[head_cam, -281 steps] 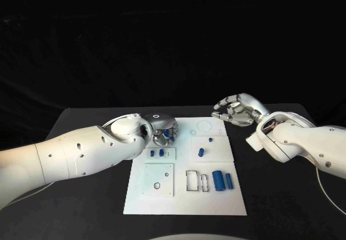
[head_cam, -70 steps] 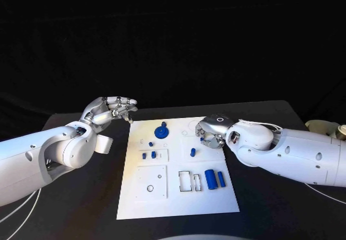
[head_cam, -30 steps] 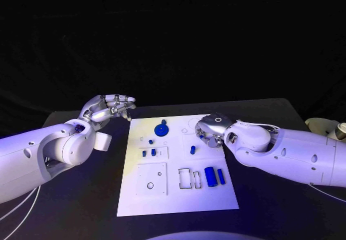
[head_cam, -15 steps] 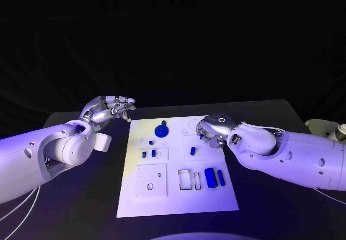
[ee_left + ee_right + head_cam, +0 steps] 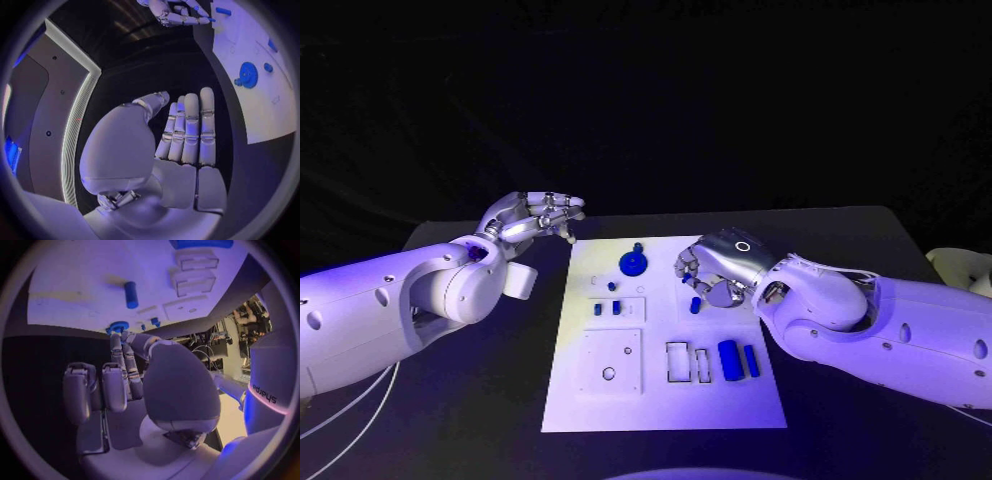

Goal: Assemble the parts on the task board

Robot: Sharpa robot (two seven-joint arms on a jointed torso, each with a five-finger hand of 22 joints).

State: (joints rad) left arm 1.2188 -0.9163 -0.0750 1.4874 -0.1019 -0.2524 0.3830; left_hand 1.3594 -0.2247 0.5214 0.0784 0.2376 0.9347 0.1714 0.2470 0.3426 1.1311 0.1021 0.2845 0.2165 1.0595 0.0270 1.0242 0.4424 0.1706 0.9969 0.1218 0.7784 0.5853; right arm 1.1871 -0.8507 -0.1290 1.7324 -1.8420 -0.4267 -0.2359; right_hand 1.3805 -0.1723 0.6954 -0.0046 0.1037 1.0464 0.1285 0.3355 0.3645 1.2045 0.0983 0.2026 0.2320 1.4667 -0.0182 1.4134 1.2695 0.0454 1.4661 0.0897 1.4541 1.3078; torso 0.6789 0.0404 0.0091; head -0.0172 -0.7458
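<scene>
Currently the task board (image 5: pixel 661 400) is lying mid-table. The blue gear (image 5: pixel 633 264) is sitting near its far edge, two blue cylinders (image 5: pixel 728 359) near its right edge. The left hand (image 5: pixel 535 217) is hovering off the far-left corner, fingers loosely spread, holding nothing. The right hand (image 5: pixel 713 270) is covering the right edge; whether it is gripping anything is hard to tell.

Two smooth white arms bore small dark screw holes; each ended in a silver segmented hand, left (image 5: pixel 531 215), right (image 5: pixel 714 270); thin pale cables trailed beneath.
</scene>
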